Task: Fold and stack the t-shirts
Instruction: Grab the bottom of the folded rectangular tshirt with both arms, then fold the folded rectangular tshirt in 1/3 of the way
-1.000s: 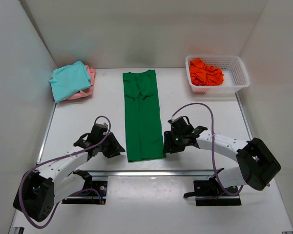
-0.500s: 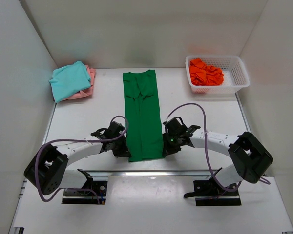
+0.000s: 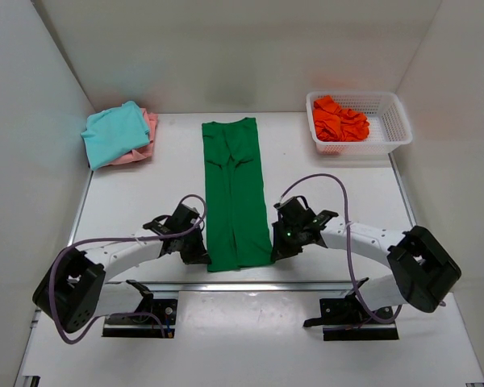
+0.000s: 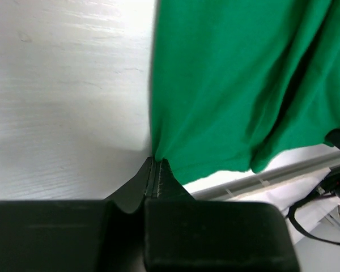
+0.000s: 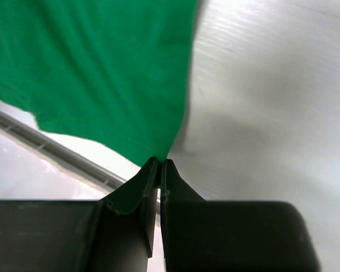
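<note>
High view looking down, 2 close wrist views, shared green t-shirt (image 3: 237, 193)

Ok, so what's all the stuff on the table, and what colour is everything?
green shirt: 1, dark green, a long strip flat in the middle of the table
teal shirt: 1, teal, far left corner, on top of the pink one
pink shirt: 1, pale pink, under the teal one
orange shirt: 1, bright orange, bunched in the basket
basket: 1, white mesh, far right corner
table: 1, white
cables: 2, purple, one looping along each arm
left arm: 1, white and black, jaws shut on the green shirt's near left corner
right arm: 1, white and black, jaws shut on its near right corner
</note>
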Action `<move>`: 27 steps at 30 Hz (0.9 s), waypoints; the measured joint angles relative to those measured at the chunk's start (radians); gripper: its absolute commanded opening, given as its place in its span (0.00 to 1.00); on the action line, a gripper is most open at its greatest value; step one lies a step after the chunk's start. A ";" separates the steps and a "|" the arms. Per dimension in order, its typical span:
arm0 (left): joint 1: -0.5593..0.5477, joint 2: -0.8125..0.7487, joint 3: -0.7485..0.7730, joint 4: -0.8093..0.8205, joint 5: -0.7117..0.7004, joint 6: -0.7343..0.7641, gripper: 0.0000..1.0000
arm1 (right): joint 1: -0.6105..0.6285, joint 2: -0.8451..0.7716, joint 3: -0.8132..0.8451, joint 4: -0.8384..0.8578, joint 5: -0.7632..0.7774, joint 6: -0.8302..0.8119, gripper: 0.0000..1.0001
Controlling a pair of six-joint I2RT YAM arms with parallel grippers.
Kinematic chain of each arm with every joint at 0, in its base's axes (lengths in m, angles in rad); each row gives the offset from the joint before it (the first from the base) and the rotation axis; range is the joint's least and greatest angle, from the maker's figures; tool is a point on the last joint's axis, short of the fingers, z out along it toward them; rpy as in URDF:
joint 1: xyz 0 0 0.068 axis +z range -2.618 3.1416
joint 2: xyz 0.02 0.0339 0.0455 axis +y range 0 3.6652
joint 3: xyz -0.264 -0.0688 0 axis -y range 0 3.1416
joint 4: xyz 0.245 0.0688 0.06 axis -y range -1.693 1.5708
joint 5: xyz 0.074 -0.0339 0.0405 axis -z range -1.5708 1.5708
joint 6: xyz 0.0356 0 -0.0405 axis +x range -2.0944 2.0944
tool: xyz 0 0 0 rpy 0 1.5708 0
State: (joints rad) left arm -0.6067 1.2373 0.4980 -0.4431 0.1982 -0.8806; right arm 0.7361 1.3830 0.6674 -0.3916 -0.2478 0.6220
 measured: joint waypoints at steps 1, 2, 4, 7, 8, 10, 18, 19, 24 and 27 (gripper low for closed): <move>0.000 -0.005 0.000 -0.002 0.004 0.001 0.00 | -0.001 -0.007 0.000 -0.002 -0.005 0.002 0.00; 0.000 -0.011 0.002 -0.006 0.010 0.004 0.00 | -0.005 -0.016 0.000 -0.005 -0.010 0.002 0.00; 0.004 -0.014 0.020 -0.029 0.027 0.012 0.00 | -0.014 -0.026 0.007 -0.020 -0.027 -0.003 0.00; 0.015 -0.005 0.089 -0.076 0.053 0.027 0.00 | -0.031 -0.025 0.054 -0.071 -0.046 -0.035 0.00; 0.021 0.000 0.120 -0.084 0.064 0.030 0.00 | -0.038 -0.025 0.080 -0.086 -0.053 -0.049 0.00; 0.045 0.003 0.174 -0.088 0.081 0.031 0.00 | -0.056 -0.020 0.136 -0.110 -0.071 -0.079 0.00; 0.269 0.039 0.317 -0.075 0.092 0.037 0.00 | -0.217 0.134 0.393 -0.159 -0.137 -0.230 0.00; 0.290 0.064 0.338 -0.074 0.093 0.044 0.00 | -0.236 0.171 0.432 -0.165 -0.144 -0.246 0.00; 0.358 0.236 0.452 -0.058 0.101 0.074 0.00 | -0.313 0.360 0.637 -0.209 -0.169 -0.307 0.00; 0.376 0.348 0.536 -0.050 0.106 0.089 0.00 | -0.346 0.458 0.757 -0.233 -0.177 -0.330 0.00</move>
State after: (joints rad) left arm -0.2310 1.5856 1.0344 -0.4927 0.3042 -0.7921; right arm 0.3904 1.8412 1.4246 -0.6243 -0.4248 0.2920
